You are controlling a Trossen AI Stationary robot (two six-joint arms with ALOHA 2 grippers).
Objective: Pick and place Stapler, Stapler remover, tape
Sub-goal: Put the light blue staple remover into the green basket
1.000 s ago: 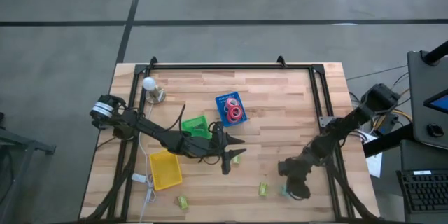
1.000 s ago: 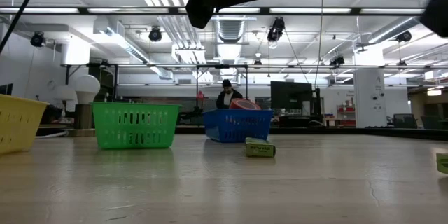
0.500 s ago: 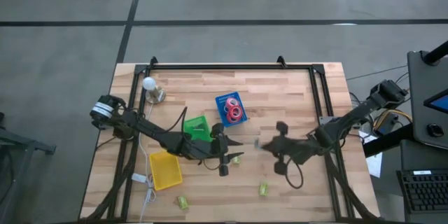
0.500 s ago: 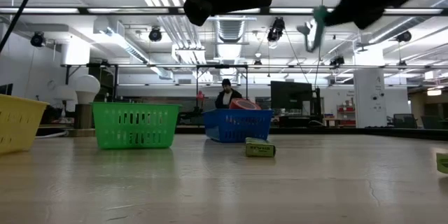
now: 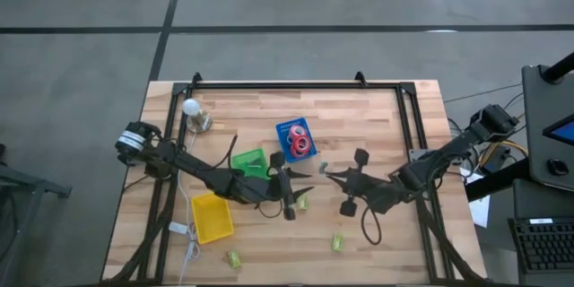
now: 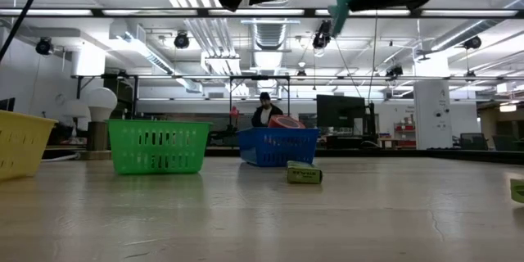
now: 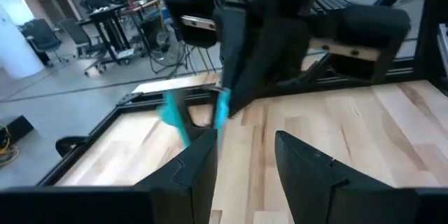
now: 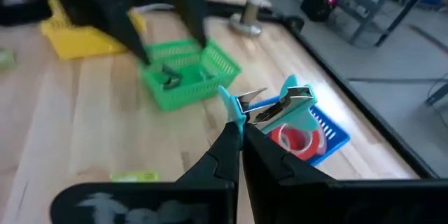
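Right gripper (image 8: 238, 129) pinches the teal stapler remover (image 8: 273, 105) aloft at frame centre, heading toward the green bin (image 5: 251, 161), where the left gripper (image 5: 289, 195) (fingers spread, empty) hangs close enough that the arms could collide and knock the remover loose

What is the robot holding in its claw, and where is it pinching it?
The right gripper holds a teal staple remover, pinched at one end, with its metal jaws sticking out past the fingertips. The left gripper is open and holds nothing.
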